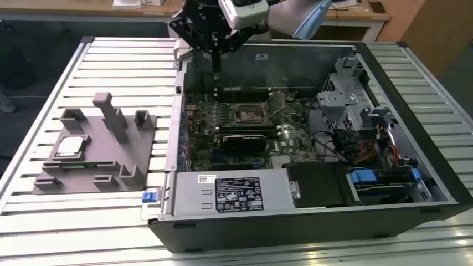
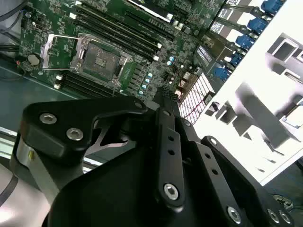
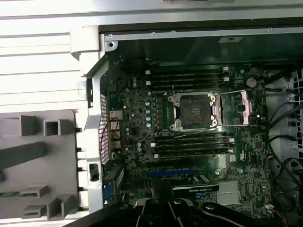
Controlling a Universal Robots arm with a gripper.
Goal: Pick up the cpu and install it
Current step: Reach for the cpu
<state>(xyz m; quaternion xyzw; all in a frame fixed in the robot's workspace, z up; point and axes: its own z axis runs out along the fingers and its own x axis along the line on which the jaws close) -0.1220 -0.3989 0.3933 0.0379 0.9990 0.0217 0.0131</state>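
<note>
The cpu [image 1: 70, 147], a small silvery square, lies flat on the grey plastic block [image 1: 96, 149] at the exterior view's left, outside the computer case. The open socket [image 1: 250, 113] sits in the middle of the green motherboard, also seen in both wrist views, socket [image 3: 193, 111] and socket [image 2: 102, 59], with its metal lid [image 3: 246, 108] flipped aside. My gripper [image 1: 216, 67] hangs high over the motherboard, fingers pressed together and holding nothing. It is well away from the cpu and to one side of the socket.
The open computer case [image 1: 414, 72] lies on a slatted metal table [image 1: 111, 61]. Inside are a drive cage [image 1: 347, 100], cables, memory slots [image 3: 189, 75] and a power supply [image 1: 229, 191]. The grey block has upright posts [image 1: 111, 111].
</note>
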